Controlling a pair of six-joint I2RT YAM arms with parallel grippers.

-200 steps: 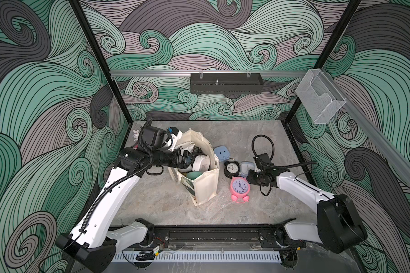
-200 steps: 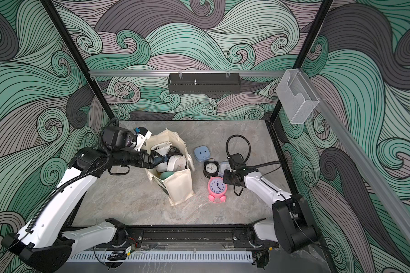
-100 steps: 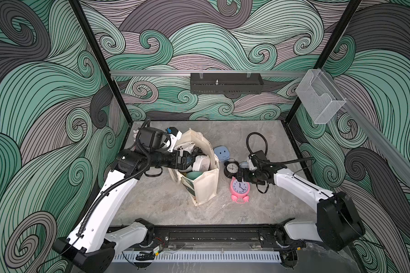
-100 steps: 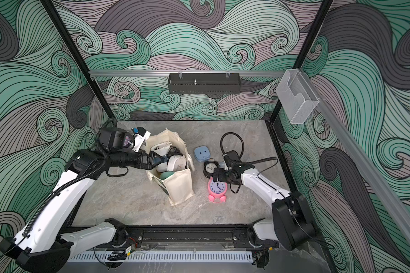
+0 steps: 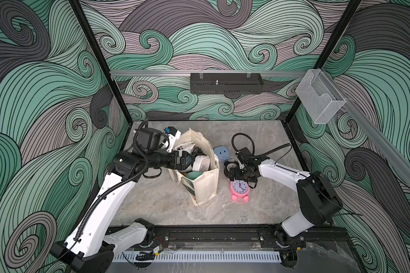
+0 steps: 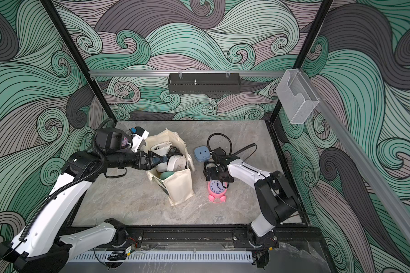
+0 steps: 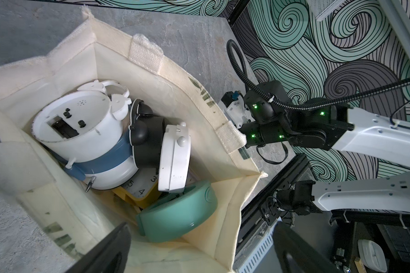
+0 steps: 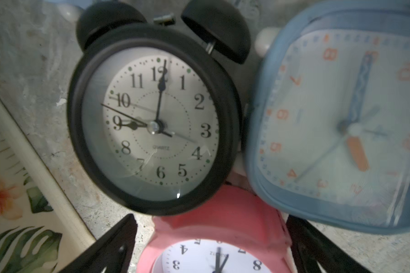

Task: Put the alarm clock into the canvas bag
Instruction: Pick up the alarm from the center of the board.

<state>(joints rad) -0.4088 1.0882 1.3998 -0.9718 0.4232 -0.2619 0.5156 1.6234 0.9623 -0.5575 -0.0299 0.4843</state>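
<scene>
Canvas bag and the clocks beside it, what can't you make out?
- Yellow clock: left wrist view, buried under a white clock; dial mostly hidden.
- Blue clock: right wrist view, dial blurred.
- Pink clock: right wrist view, cut off by the frame edge.
- Black clock: in a top view, partly behind the right arm.

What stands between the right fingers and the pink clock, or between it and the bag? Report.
Nothing visible. The open right fingers flank the pink clock; only bare table lies between it and the bag. The bag's mouth, though, holds piled clocks, with the left fingers at its rim.
</scene>
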